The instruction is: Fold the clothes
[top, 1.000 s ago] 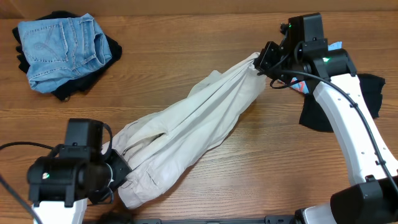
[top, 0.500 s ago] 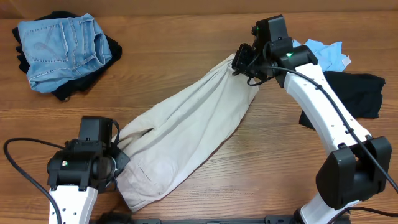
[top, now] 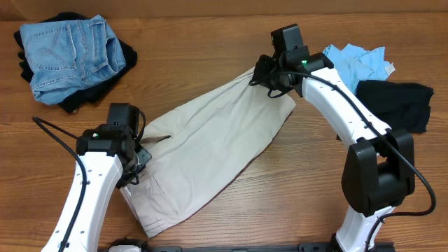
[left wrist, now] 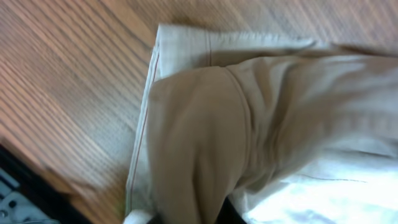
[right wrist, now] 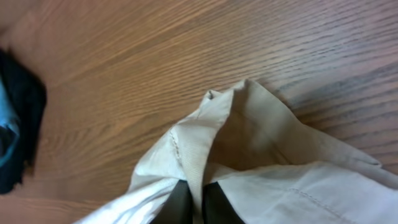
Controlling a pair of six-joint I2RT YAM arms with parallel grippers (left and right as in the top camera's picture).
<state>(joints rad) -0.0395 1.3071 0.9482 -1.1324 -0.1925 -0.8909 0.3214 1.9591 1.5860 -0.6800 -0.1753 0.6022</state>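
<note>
1. Two hands pinch the cream trousers [top: 210, 150], which lie spread flat on a diagonal across the middle of the wooden surface [top: 210, 35], lightly creased.
2. Left hand [top: 134, 166] is clamped on the lower-left edge. Right hand [top: 260, 73] nips the upper-right corner, bunched between its fingers [right wrist: 177, 202].
3. Folded denim [top: 70, 52] on black cloth [top: 126, 52] sits well apart, far left. A light-blue tee [top: 357, 59] and a black garment [top: 392, 105] lie near the right hand, off the trousers.

Wood-grain table [top: 210, 49], cream trousers [top: 210, 150] spread diagonally at centre. Far left corner: denim heap [top: 70, 56]. Right side: blue tee [top: 357, 61], black garment [top: 395, 101].
</note>
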